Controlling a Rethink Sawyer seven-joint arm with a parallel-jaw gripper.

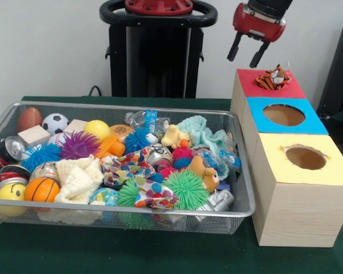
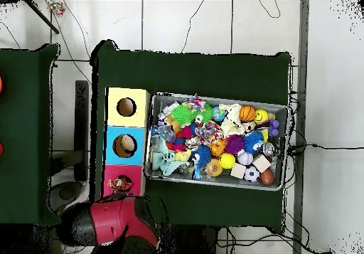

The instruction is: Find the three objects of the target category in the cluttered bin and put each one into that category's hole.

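Note:
The silver wire-mesh bin (image 1: 131, 107) fills the left and middle of the front view and is packed with toys; it also shows in the overhead view (image 2: 213, 183). The striped tiger (image 1: 272, 78) lies on the red-topped box (image 1: 250, 87), covering its hole; it shows there in the overhead view too (image 2: 119, 185). The brown teddy bear (image 1: 204, 173) lies in the bin's right part. The yellow duck (image 1: 174, 137) lies near the bin's far side. My gripper (image 1: 242, 61) hangs open and empty above the red box, a little to the tiger's left.
The blue-topped box (image 1: 257, 108) and the yellow-topped box (image 1: 274, 165) stand in a row in front of the red one. In the bin are an orange basketball (image 1: 42, 189), green (image 1: 186, 189) and purple (image 1: 79, 144) spiky balls, a soccer ball (image 1: 55, 123), cans and cloths.

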